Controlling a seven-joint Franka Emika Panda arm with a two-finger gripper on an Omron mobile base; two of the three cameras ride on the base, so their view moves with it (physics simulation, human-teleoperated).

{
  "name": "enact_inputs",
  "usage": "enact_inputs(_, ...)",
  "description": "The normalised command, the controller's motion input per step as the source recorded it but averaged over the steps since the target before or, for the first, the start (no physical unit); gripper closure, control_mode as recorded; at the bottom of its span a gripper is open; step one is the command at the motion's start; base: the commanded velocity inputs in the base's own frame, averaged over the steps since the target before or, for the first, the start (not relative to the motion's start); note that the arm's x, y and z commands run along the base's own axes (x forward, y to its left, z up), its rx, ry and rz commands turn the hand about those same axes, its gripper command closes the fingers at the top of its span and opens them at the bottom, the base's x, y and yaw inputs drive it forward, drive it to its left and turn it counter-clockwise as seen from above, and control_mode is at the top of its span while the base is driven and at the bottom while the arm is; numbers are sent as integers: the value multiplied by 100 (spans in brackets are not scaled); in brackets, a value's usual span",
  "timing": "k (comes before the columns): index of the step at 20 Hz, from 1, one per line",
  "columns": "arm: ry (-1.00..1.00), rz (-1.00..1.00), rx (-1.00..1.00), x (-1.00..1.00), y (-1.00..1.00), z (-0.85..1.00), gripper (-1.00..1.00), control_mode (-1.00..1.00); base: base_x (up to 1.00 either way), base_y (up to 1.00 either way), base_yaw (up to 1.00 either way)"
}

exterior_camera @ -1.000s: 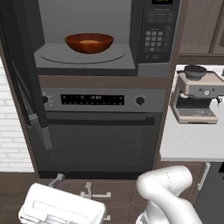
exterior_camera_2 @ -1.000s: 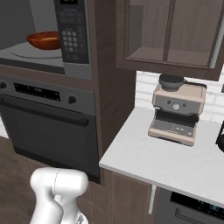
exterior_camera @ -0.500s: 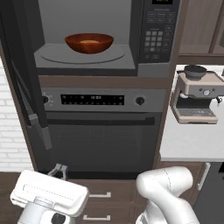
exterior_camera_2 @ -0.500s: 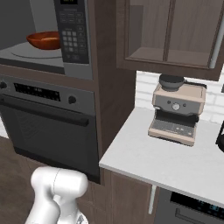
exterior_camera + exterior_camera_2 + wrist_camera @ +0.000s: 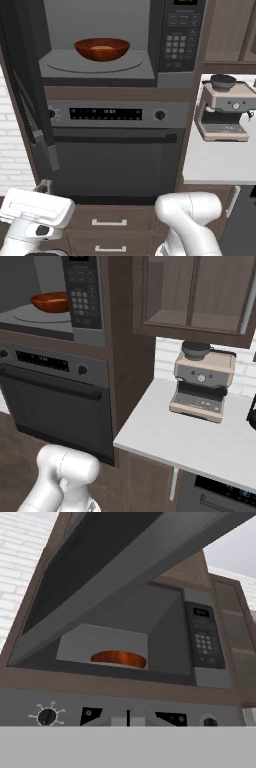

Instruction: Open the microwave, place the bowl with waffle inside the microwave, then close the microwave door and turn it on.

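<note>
- Left base view: you see the bowl [image 5: 102,49] on the turntable inside the microwave [image 5: 115,40], the microwave door [image 5: 27,95] swung open; the gripper [image 5: 44,186] sits far below, fingers pressed together, empty.
- Right base view: bowl [image 5: 50,301] left of the keypad [image 5: 81,301].
- Hand view: bowl [image 5: 119,658] well above.
</note>
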Motion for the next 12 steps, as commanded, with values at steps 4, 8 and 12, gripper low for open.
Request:
enact_inputs(4,-3,3,0,32,64,-4,100,-100,0,0,0)
enact_inputs(8,-12,6,7,8,54,0,100,-100,0,0,0)
enact_inputs(12,-15,7,7,15,45,0,100,-100,0,0,0)
